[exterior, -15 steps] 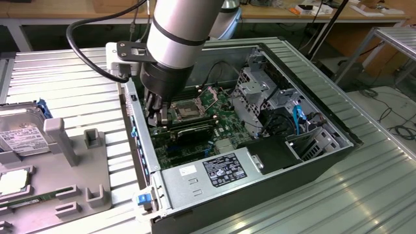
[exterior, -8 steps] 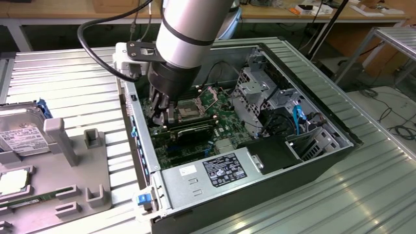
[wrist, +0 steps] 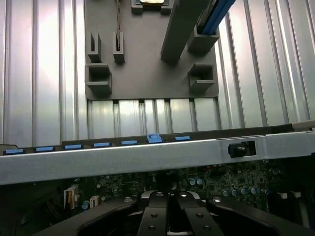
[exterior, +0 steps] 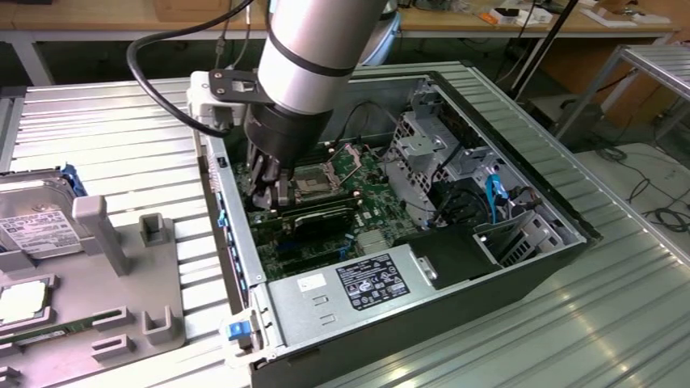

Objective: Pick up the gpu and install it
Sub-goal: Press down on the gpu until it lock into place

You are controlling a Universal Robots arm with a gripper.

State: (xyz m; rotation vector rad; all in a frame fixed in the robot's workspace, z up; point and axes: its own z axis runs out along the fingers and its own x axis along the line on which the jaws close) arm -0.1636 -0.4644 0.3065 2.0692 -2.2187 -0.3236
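Gpu [exterior: 321,217] on the motherboard [exterior: 361,182], just beside the gripper [exterior: 270,192].

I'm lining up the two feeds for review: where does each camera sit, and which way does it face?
Exterior view: off the arm, high, looking down at the open computer case and grey fixture tray; the arm reaches into the case, gripper over the motherboard.
Wrist view: on the wrist inside the case, facing across the case wall; the gripper shows.
Shared: gripper, motherboard, case wall, tray.
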